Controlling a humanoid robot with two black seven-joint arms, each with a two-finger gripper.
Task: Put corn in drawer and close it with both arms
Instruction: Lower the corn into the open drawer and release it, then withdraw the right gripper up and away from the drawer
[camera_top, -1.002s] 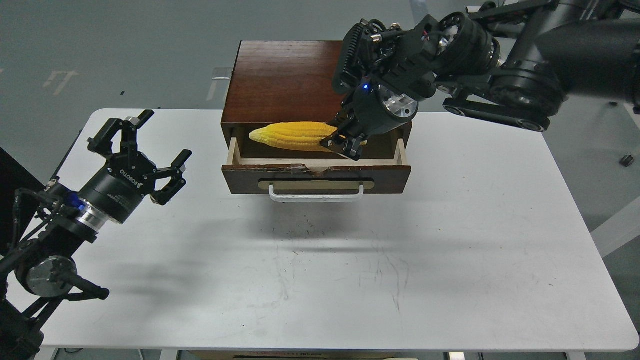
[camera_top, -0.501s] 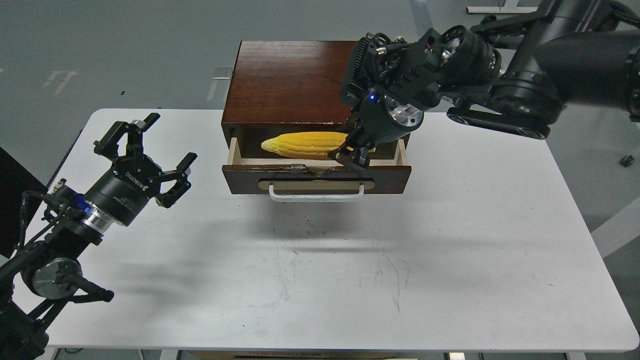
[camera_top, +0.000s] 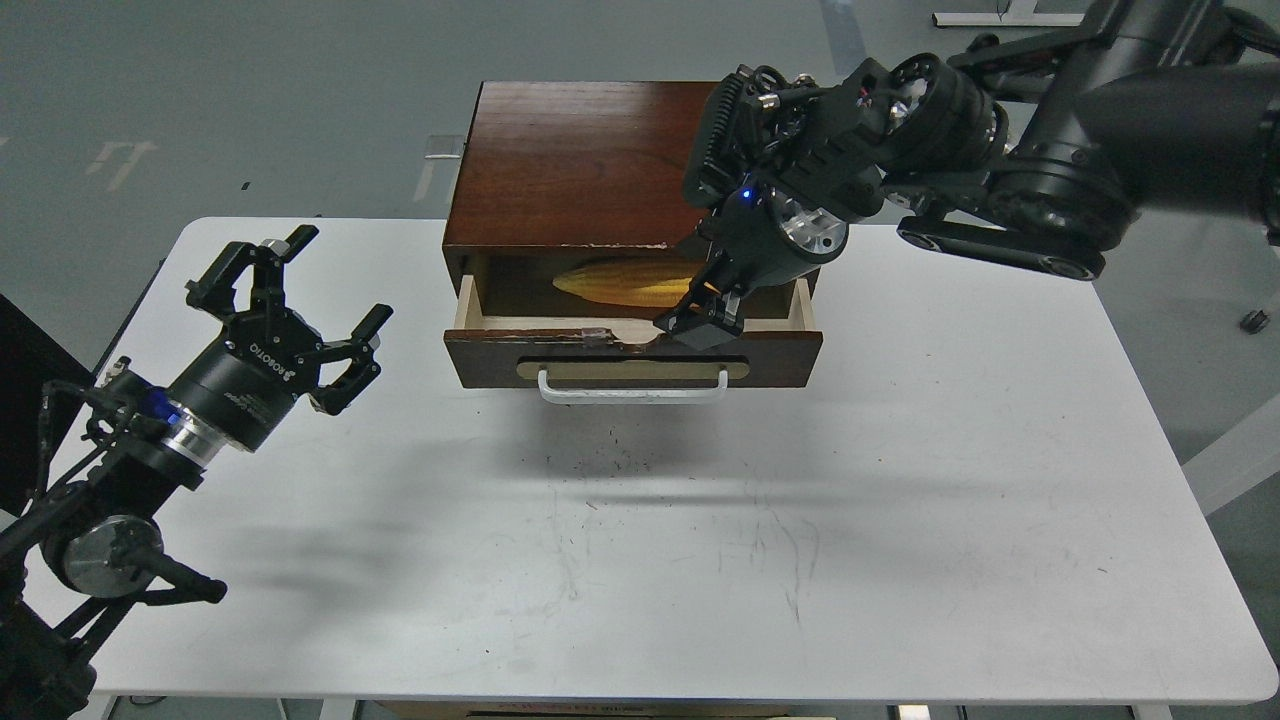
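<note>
Standing on the white table (camera_top: 900, 560), the reddish-brown cabinet (camera_top: 570, 160) has its drawer (camera_top: 630, 360) pulled partly out. My right gripper (camera_top: 700, 322) reaches into it; whether it grips the corn (camera_top: 630, 283), lying in shadow inside, I cannot tell. My left gripper (camera_top: 290, 305) hovers spread wide, well apart. Placing looks nearly done; next comes clearing the chipped front edge, then pushing near the white handle (camera_top: 632, 388), open tabletop allowing approach.
</note>
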